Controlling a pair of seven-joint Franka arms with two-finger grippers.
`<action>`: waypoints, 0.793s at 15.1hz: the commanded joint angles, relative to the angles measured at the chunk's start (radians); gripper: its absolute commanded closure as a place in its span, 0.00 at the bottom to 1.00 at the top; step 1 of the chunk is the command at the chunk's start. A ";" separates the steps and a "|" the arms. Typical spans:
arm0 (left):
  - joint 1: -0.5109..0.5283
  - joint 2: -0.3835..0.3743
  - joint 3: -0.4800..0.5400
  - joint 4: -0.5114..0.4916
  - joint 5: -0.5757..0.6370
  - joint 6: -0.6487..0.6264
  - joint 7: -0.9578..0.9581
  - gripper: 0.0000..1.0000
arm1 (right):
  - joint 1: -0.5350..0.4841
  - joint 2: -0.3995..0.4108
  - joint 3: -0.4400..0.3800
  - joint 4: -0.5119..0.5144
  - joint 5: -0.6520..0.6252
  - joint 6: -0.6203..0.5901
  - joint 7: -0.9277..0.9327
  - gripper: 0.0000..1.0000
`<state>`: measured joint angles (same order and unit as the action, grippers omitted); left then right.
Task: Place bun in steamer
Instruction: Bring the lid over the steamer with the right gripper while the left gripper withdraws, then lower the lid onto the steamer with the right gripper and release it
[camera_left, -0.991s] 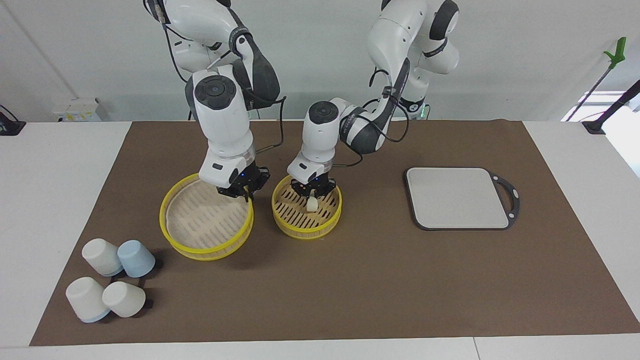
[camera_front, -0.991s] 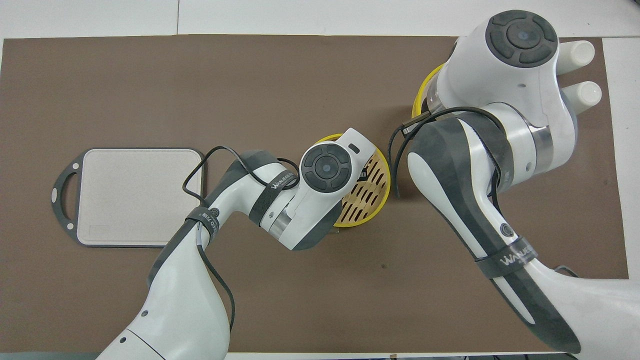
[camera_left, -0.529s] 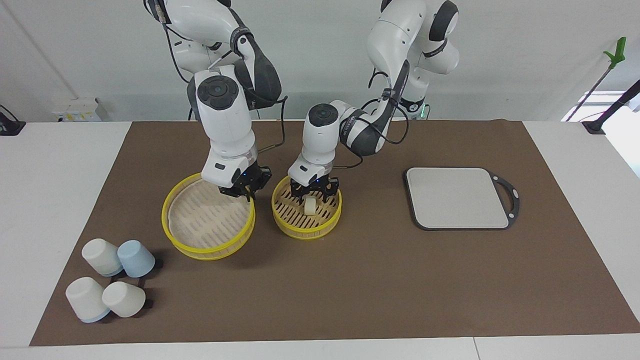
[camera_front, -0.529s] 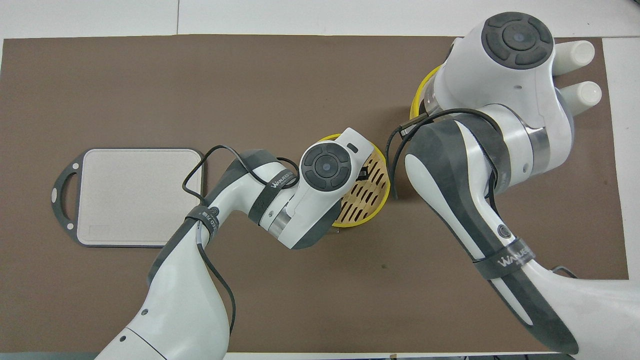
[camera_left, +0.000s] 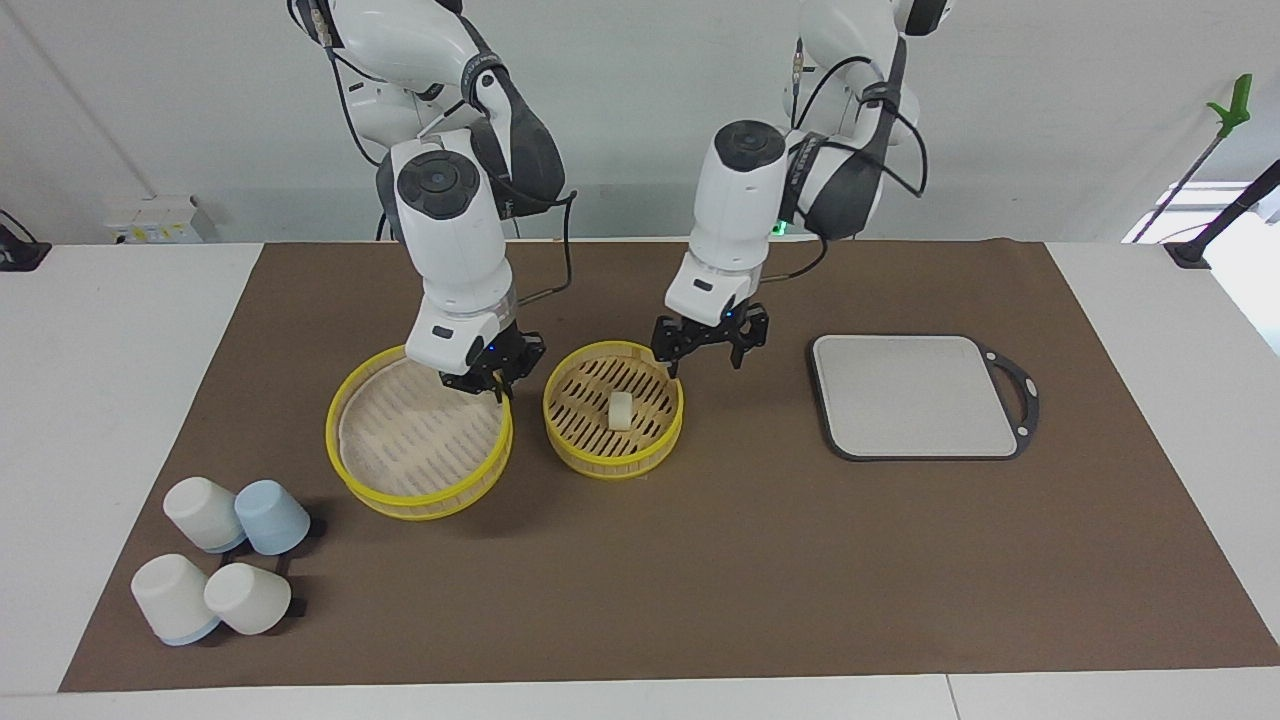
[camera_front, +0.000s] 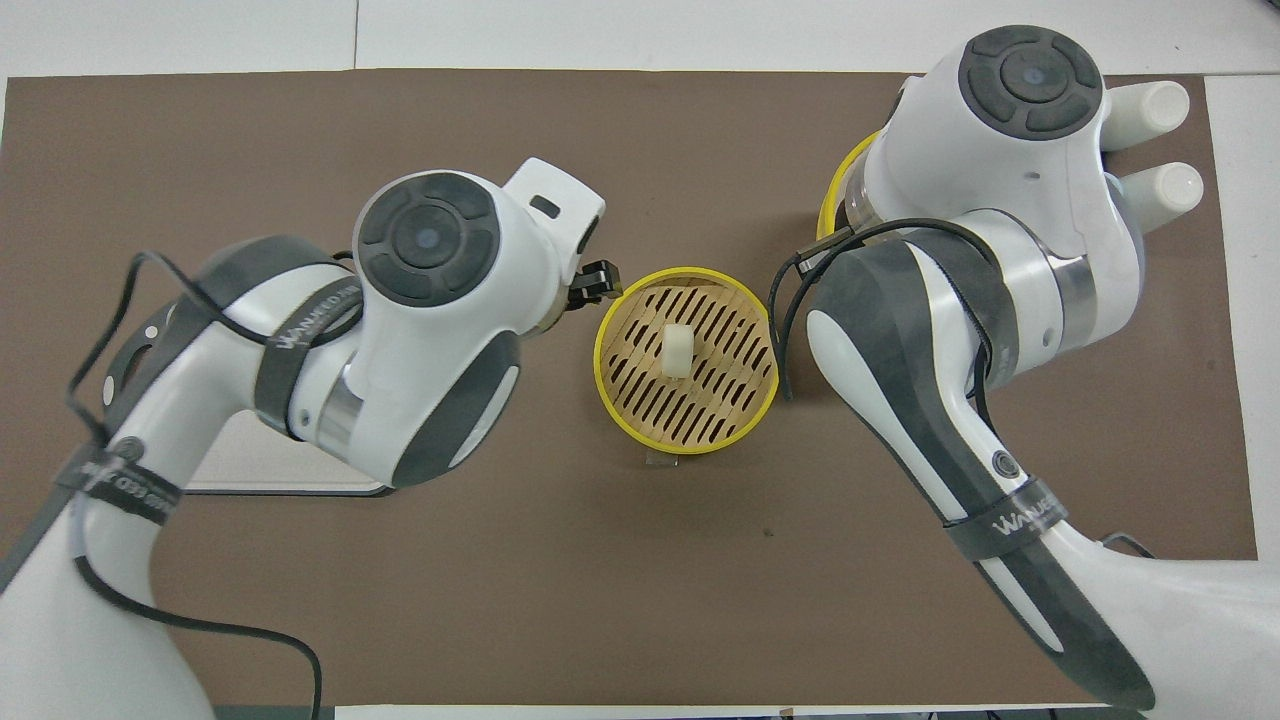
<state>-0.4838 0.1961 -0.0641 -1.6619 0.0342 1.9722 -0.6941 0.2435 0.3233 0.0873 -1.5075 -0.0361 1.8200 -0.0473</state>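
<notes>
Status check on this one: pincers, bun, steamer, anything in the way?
Left pincer open, empty. Right pincer shut on larger basket. Bun lies in smaller steamer basket. Nothing in the way.

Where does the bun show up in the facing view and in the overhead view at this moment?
Facing view: the bun lies on the slatted floor of the smaller steamer basket, near the picture's middle.
Overhead view: the bun lies in that basket, just above the picture's centre, between the two arms.
Shared landmark: the basket's yellow rim rings the bun in both.
</notes>
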 joint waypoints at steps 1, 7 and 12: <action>0.138 -0.088 -0.007 -0.022 0.016 -0.100 0.147 0.00 | 0.006 -0.023 0.005 -0.016 0.016 0.008 -0.008 1.00; 0.413 -0.194 -0.007 -0.022 0.010 -0.243 0.513 0.00 | 0.132 -0.012 0.005 -0.017 0.021 0.073 0.196 1.00; 0.470 -0.219 -0.005 -0.045 0.007 -0.283 0.604 0.00 | 0.226 0.020 0.005 -0.013 0.024 0.134 0.323 1.00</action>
<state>-0.0190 0.0079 -0.0562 -1.6685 0.0359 1.7079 -0.1055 0.4522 0.3430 0.0946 -1.5164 -0.0229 1.9318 0.2465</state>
